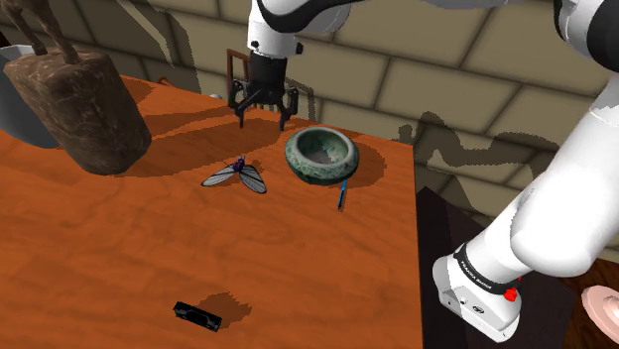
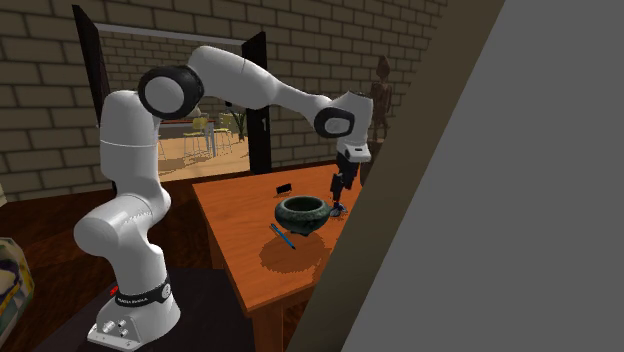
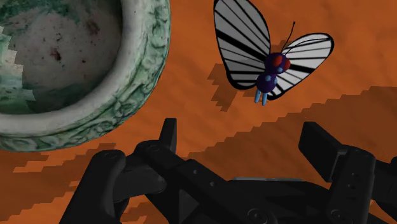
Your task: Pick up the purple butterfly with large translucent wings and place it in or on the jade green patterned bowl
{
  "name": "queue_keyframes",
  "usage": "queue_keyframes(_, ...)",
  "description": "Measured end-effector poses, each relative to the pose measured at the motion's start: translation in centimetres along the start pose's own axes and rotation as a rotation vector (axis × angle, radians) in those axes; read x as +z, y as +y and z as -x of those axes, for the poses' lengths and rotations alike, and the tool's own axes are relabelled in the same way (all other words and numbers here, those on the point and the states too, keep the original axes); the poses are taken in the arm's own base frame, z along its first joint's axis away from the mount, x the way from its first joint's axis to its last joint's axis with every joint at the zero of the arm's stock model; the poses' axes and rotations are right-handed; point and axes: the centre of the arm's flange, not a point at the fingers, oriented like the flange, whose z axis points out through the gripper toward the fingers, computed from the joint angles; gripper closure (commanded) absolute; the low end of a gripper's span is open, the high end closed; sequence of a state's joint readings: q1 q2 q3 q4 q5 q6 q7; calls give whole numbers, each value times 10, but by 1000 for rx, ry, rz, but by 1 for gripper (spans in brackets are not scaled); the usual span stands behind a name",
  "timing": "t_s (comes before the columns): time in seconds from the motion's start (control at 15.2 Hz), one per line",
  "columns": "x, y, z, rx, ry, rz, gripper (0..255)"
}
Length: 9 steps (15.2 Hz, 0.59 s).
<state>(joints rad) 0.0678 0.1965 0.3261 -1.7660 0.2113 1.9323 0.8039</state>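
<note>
The purple butterfly (image 1: 236, 175) lies flat on the orange wooden table (image 1: 119, 258), its pale, black-veined wings spread. Just to the shoulder view's right of it stands the green patterned bowl (image 1: 320, 156), holding nothing. My gripper (image 1: 264, 121) hangs open above the table, behind both and between them, with nothing in it. In the wrist view the butterfly (image 3: 273, 60) lies ahead of the open gripper (image 3: 245, 143), closer to the right finger (image 3: 321, 149), and the bowl's rim (image 3: 137, 83) lies ahead of the left finger. The second exterior view has the gripper (image 2: 337, 200) just beyond the bowl (image 2: 303, 212).
A blue pen (image 1: 343, 193) lies beside the bowl near the table's right edge. A small black object (image 1: 196, 315) sits toward the front. A big brown statue base (image 1: 84, 109) stands at the back left. A grey slab (image 2: 500, 200) covers the second exterior view's right.
</note>
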Motion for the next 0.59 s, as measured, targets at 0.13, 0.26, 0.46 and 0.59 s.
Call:
queue_keyframes(0.13,10,-19,-15,32,-5,-11,0)
queue_keyframes(0.26,18,-28,-24,53,-7,-17,0)
queue_keyframes(0.46,34,-30,-28,60,-8,-19,0)
queue_keyframes(0.59,45,-31,-29,60,-8,-19,0)
